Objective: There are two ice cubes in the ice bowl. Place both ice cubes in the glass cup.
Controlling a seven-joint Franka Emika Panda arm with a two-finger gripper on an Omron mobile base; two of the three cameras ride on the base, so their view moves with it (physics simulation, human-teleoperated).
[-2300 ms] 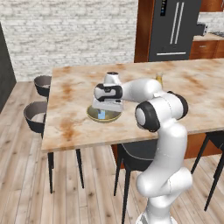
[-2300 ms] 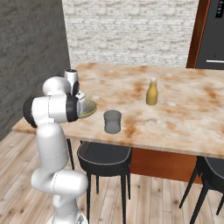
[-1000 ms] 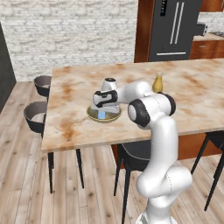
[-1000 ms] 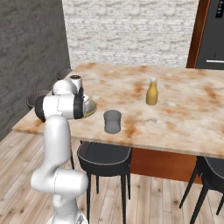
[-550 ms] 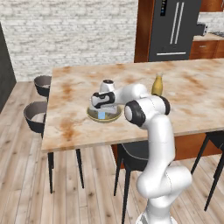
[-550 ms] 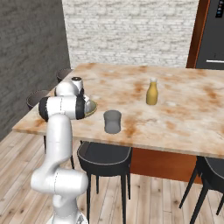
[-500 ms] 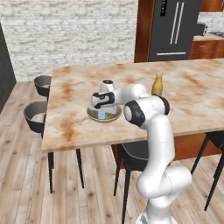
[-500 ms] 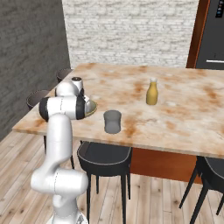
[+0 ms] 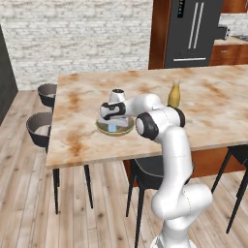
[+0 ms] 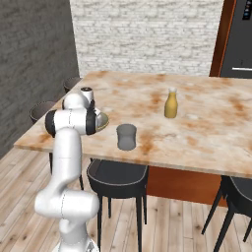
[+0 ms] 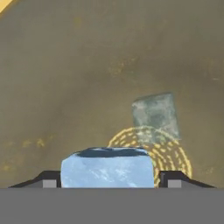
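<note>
Ice bowl (image 9: 115, 128): we log it on the marbled tabletop (image 9: 218, 104) near the front-left edge, olive-yellow, tan-rimmed. Hand (image 11: 108, 177): lowered into the bowl, fingers spread to either side of one ice cube (image 11: 107, 169); whether they touch it we cannot tell. Second ice cube (image 11: 155, 117): on the bowl floor just beyond the first, apart from it. Glass cup (image 10: 126, 137): upright beside the bowl, near the front edge. Yellow bottle (image 10: 171, 103): farther back on the tabletop.
</note>
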